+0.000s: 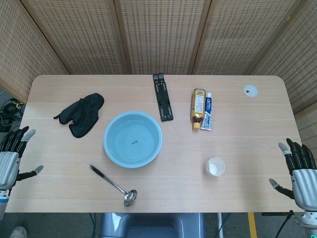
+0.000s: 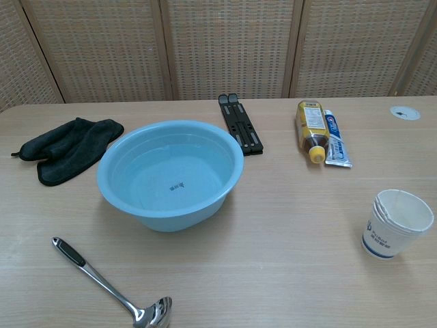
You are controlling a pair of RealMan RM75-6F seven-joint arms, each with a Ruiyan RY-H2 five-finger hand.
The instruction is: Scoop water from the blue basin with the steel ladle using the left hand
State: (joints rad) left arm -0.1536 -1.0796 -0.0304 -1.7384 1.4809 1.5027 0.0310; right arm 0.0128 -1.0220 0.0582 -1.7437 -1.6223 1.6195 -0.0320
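Observation:
The blue basin [image 1: 132, 139] [image 2: 170, 174] sits left of the table's centre with clear water in it. A steel ladle [image 1: 114, 185] [image 2: 109, 287] lies flat on the table in front of the basin, black handle pointing far-left, bowl toward the near edge. My left hand [image 1: 12, 153] hovers at the table's left edge, fingers spread, holding nothing, well left of the ladle. My right hand [image 1: 299, 171] hangs at the right edge, fingers also apart and empty. Neither hand shows in the chest view.
A black oven mitt lies left of the basin. Behind the basin is a black folded stand [image 1: 163, 96] [image 2: 240, 123]. A yellow bottle [image 1: 198, 108] [image 2: 311, 126] and toothpaste tube [image 1: 208, 111] [image 2: 334, 147] lie right. A paper cup [image 1: 215, 167] [image 2: 398, 222] stands near right.

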